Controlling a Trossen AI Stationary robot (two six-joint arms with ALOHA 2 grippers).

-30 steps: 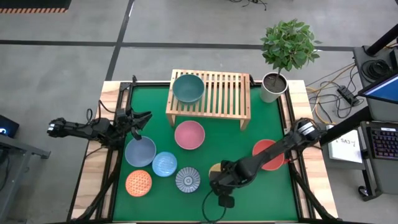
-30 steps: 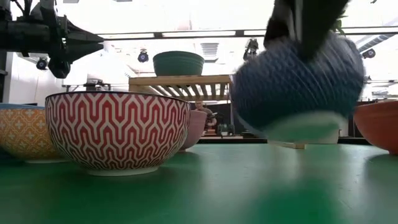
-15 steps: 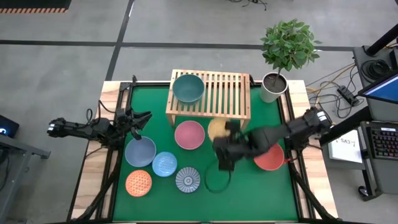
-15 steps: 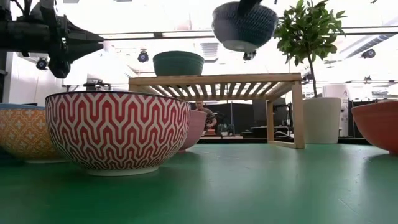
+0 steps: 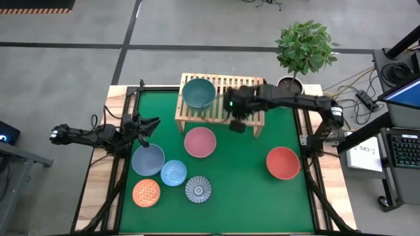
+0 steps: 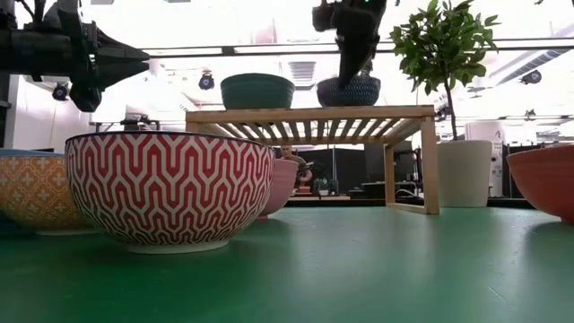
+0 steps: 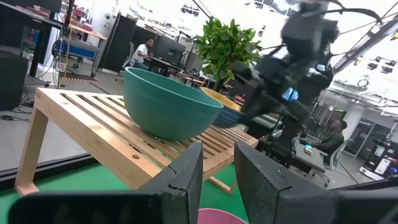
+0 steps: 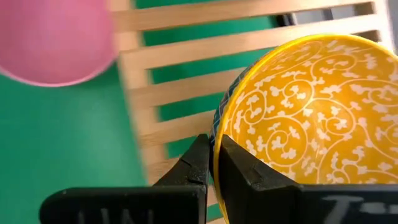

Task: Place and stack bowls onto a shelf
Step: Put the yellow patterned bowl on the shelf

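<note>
Over at the table's left edge, the left gripper (image 5: 146, 131) hangs above the slate bowl (image 5: 147, 159), its fingers (image 7: 186, 180) a narrow gap apart and holding nothing, with the light blue (image 5: 174, 172), orange (image 5: 146, 193) and grey-white (image 5: 197, 189) bowls just in front. Moving right, the green bowl (image 5: 198, 92) sits on the left of the shelf (image 5: 252, 118), the pink bowl (image 5: 200, 141) lies on the mat before it, and the right gripper (image 8: 213, 163) pinches the rim of the yellow bowl (image 8: 305, 112), which sits on the slats beside the green one. Far right, the red bowl (image 5: 283, 162) rests alone on the mat.
</note>
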